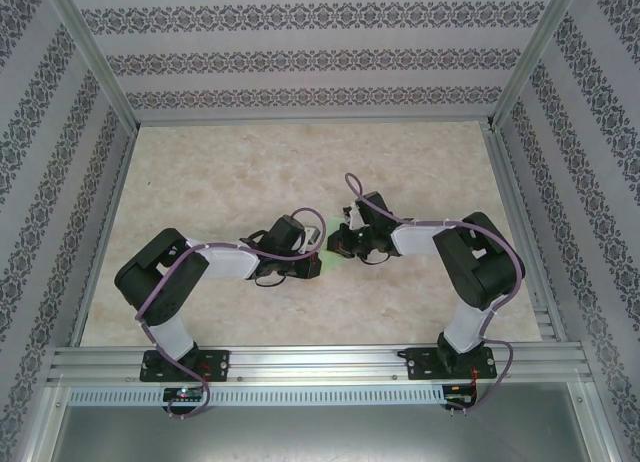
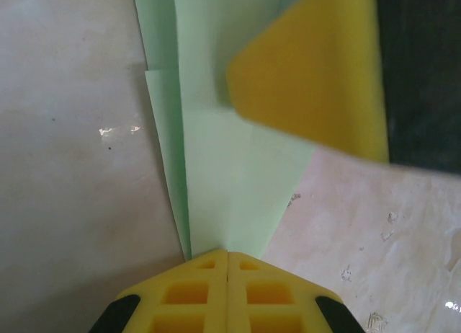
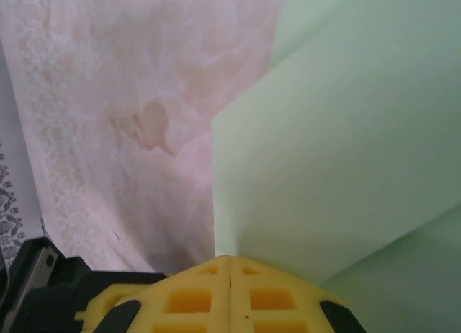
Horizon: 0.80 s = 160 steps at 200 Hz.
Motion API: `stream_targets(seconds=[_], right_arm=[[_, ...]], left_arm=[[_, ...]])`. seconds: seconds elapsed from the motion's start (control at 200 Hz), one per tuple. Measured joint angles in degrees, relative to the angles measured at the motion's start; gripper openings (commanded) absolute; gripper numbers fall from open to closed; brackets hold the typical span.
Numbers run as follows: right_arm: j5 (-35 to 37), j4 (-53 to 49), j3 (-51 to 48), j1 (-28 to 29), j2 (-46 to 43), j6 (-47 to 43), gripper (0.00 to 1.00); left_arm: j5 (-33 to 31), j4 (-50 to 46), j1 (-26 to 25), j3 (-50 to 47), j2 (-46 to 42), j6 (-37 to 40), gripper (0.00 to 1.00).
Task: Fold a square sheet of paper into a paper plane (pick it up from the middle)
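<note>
Near the middle of the beige marble-patterned counter [image 1: 250, 172] the two black-and-white arms meet nose to nose, with a sliver of the pale green folded paper [image 1: 335, 255] showing between their tips.

From the left wrist, the yellow ribbed left fingers [image 2: 194, 293] are pressed together with no gap, pinching the narrow end of the paper. From there the paper fans upward in several long overlapping layers with straight creases. A broad yellow pad of the right fingers [image 2: 310, 73] lies over the paper's upper right part and hides it there. Behind that pad is the dark body of the right arm [image 2: 421, 73].

From the right wrist, the right fingers are likewise closed tight, with their tips over an edge of the same paper, whose flat green panels spread up and to the right. A black part of the left arm [image 3: 36, 275] sits at the lower left corner, with bare counter beyond it.

Whether the paper touches the counter or hangs just above it cannot be told.

Grey floral-patterned wall panels [image 1: 300, 62] enclose the counter on three sides. A ribbed aluminium rail [image 1: 320, 362] carries both arm bases along the near edge, and purple cables [image 1: 160, 292] trail along the arms.
</note>
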Motion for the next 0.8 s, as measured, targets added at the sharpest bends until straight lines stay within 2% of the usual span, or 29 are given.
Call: stream_targets(seconds=[0.505, 0.799], right_arm=[[-1.1, -1.9, 0.8, 0.6, 2.6, -1.2, 0.05], [-3.7, -4.4, 4.7, -7.1, 5.8, -3.1, 0.06]], left_arm=[[-0.4, -0.4, 0.0, 0.0, -0.1, -0.7, 0.00], [-0.4, -0.9, 0.0, 0.0, -0.1, -0.6, 0.00]])
